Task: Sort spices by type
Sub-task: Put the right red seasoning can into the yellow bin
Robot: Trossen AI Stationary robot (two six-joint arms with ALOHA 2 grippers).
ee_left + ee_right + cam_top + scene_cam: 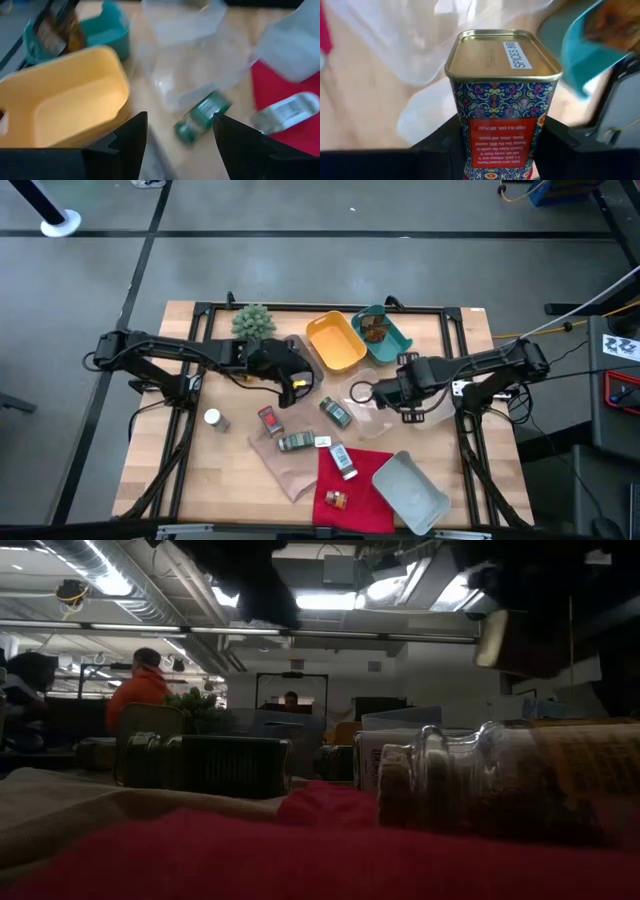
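My right gripper (pixel 398 395) (pixel 502 145) hangs over the clear tray (pixel 378 418) and is shut on a red-and-blue patterned boxy tin (pixel 502 100). My left gripper (pixel 297 385) (pixel 180 140) stands open by the yellow tray (pixel 335 342) with nothing between its fingers. Past it, a green-capped jar (pixel 200 117) (pixel 336 413) lies on its side on the wood. Another red tin (pixel 270 420), a dark jar (pixel 296 442) and a white-capped jar (pixel 213 419) lie on the table. Two jars (pixel 343 462) (pixel 336 500) lie on the red cloth (pixel 365 480). My right gripper pinches the tin's two opposite narrow sides (pixel 462 135) between its two fingers, at the end away from its gold face. The fingers come from above, pointing steeply down. The tin is lifted clear, and its gold end face (pixel 500 55) points up toward the wrist camera.
A teal tray (pixel 395 345) holding a brown packet stands beside the yellow one at the far side. A spiky green plant (pixel 253 320) is at the far left and a grey tray (pixel 410 490) at the near right. A beige cloth lies under the dark jar.
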